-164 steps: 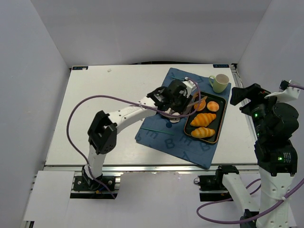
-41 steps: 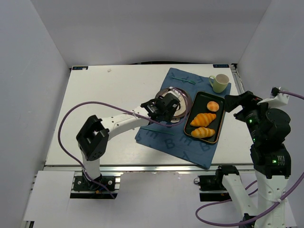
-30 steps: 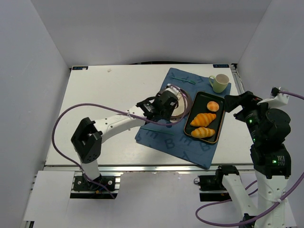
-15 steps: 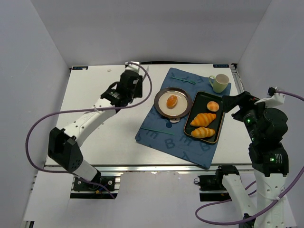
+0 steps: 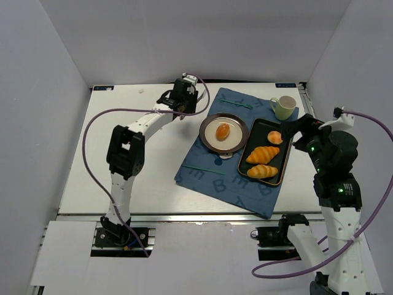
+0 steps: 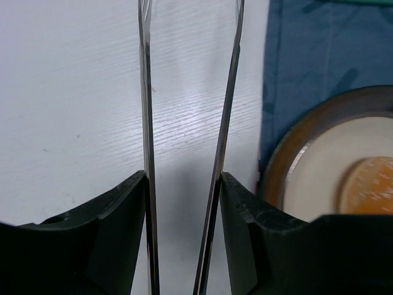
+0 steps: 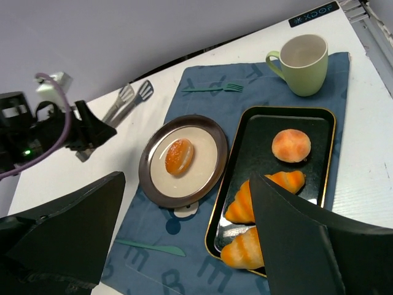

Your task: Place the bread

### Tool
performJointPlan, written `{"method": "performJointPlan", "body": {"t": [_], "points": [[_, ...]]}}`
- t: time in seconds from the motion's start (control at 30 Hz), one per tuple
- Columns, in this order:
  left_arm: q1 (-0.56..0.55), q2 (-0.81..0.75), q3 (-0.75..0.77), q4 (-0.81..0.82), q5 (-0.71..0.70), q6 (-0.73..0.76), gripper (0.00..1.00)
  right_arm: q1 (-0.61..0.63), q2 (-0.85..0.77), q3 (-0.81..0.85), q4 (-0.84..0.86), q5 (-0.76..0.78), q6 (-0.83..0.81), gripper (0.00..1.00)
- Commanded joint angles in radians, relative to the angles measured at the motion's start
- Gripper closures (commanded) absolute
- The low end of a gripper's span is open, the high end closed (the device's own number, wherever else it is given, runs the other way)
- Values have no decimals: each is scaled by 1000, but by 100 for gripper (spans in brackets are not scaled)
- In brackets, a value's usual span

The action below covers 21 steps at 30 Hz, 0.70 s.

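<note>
The bread (image 5: 223, 130), a small golden-orange oval roll, lies on the round metal-rimmed plate (image 5: 209, 121) on the blue mat. It also shows in the right wrist view (image 7: 179, 155) and at the right edge of the left wrist view (image 6: 371, 184). My left gripper (image 5: 182, 100) is over the white table just left of the mat's far corner. It is shut on metal tongs (image 6: 145, 92), which hold nothing. My right gripper (image 5: 296, 129) hovers open and empty by the tray's right side.
A black tray (image 5: 282, 170) right of the plate holds two large croissants (image 5: 263, 153) and a round bun (image 5: 275, 136). A green cup (image 5: 284, 107) stands at the mat's far right corner. A teal fork (image 7: 215, 88) and a teal knife (image 7: 150, 247) lie on the mat.
The left arm has pulled the tongs off the plate and swung to the far left of the mat. The bread stays on the plate. The right arm shifted slightly.
</note>
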Motion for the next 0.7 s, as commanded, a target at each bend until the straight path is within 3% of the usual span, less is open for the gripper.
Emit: {"method": "performJointPlan", "body": {"t": [0.0,0.37,0.67], "points": [[41,54,73,29,61,27,41,1,13,-23,103,-27,-30,12],[57,216,96,123,150,62,39,1,51,-109,174,-53,-50,12],[60,267,135,127,113,70,12,1,71,-104,185,-58,-53,11]]}}
